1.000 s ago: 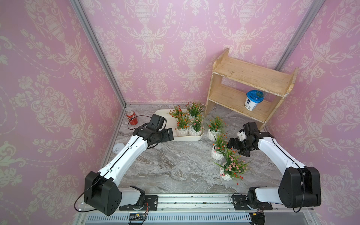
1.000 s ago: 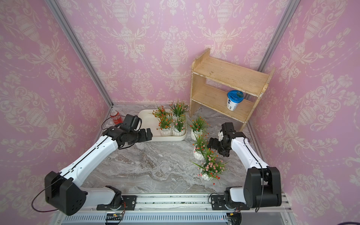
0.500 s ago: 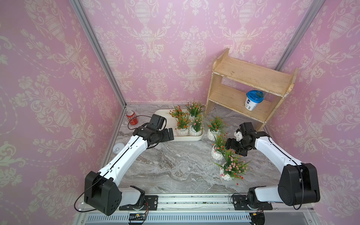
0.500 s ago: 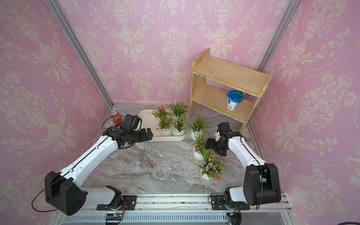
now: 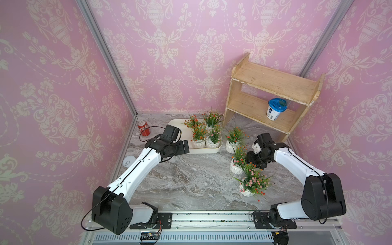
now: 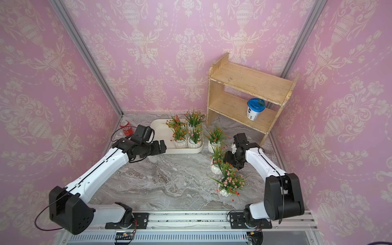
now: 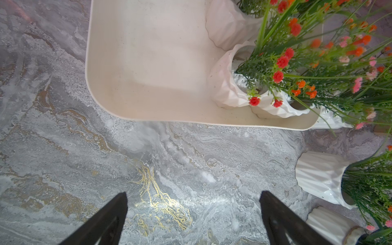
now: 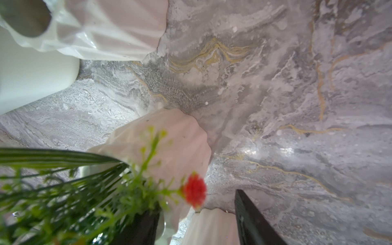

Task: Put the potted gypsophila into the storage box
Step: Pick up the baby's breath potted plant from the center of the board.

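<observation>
The cream storage box (image 5: 180, 127) (image 6: 161, 129) (image 7: 148, 53) stands at the back with several potted gypsophila (image 5: 199, 141) in its right half. Three more pots stand outside to its right: a far one (image 5: 231, 146), a middle one (image 5: 236, 168) and a front one with pink blossoms (image 5: 246, 192). My right gripper (image 5: 253, 161) (image 6: 231, 161) (image 8: 193, 210) is low among their sprigs beside the middle pot. Its jaws stand partly apart with a white ribbed pot wall (image 8: 212, 229) between them, and bare table shows beside one finger. My left gripper (image 5: 186, 146) (image 7: 193, 193) hangs open over bare table before the box.
A wooden two-tier shelf (image 5: 269, 95) stands at the back right with a blue-lidded cup (image 5: 275, 109) on its lower board. A red can (image 5: 143, 128) and a white round lid (image 5: 128, 160) lie by the left wall. Pink walls close three sides.
My right gripper has moved left and lower into the sprigs by the middle pot, and its jaws have narrowed. The left arm has stayed where it was.
</observation>
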Tool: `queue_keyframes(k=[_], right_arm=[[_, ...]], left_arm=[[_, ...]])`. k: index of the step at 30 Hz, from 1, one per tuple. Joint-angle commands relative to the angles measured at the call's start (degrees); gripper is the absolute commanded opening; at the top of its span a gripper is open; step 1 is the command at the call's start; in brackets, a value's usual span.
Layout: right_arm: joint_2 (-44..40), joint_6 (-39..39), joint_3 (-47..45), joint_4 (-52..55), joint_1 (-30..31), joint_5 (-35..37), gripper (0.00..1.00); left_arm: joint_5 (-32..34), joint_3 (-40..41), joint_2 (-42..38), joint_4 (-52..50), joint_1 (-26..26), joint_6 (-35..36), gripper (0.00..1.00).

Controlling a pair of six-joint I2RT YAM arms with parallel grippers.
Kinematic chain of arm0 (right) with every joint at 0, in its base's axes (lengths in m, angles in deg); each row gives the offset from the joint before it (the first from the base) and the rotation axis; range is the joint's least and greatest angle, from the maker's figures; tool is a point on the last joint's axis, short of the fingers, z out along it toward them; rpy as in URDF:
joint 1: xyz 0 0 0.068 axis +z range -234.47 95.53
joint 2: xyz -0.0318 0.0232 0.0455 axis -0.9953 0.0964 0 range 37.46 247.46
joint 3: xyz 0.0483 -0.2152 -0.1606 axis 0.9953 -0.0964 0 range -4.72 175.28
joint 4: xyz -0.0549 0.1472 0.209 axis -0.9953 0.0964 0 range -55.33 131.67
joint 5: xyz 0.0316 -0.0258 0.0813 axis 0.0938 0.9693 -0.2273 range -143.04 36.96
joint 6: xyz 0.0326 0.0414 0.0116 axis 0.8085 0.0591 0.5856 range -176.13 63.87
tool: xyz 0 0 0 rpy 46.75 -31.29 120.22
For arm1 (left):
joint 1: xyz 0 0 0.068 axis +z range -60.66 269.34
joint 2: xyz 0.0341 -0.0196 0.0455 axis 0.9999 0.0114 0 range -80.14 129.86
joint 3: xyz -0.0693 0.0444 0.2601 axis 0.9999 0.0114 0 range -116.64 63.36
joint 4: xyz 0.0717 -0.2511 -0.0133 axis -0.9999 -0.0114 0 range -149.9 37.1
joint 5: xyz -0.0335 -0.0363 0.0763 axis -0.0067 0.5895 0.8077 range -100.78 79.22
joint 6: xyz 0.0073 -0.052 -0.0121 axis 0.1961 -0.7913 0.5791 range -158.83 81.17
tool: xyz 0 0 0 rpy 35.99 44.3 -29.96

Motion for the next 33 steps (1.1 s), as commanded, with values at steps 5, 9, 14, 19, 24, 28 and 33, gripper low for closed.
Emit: queue_keyframes(k=[5,9,14,19,24,28,33], right_arm=[[2.5,0.2,1.9,0.2,2.1,3.6,0.49],[3.0,0.4,2.1,-0.1,3.0,4.8,0.42],[2.4,0.2,2.2,-0.3,3.8,5.3,0.30],[2.1,-0.3,2.9,0.3,4.1,5.4,0.20],[1.9,-0.5,3.5,0.9,4.2,5.4,0.10],[1.4,-0.7,4.7,2.0,4.4,6.1,0.10],[0.6,-1.3,6.3,3.8,4.6,7.0,0.10]], left_arm=[[-0.3,1.5,-0.3,0.4,0.6,-0.8,0.99],[-0.1,1.8,-0.7,0.5,0.7,-0.8,0.99],[0.0,2.1,-0.6,0.6,0.7,-0.7,0.99],[-0.1,2.4,-0.5,1.0,0.8,-0.9,0.99],[-0.1,2.6,-0.7,1.0,0.8,-0.8,0.99],[0.0,2.8,-1.1,0.8,1.0,-0.8,0.99],[-0.1,2.9,-1.4,0.8,1.1,-0.7,0.99]])
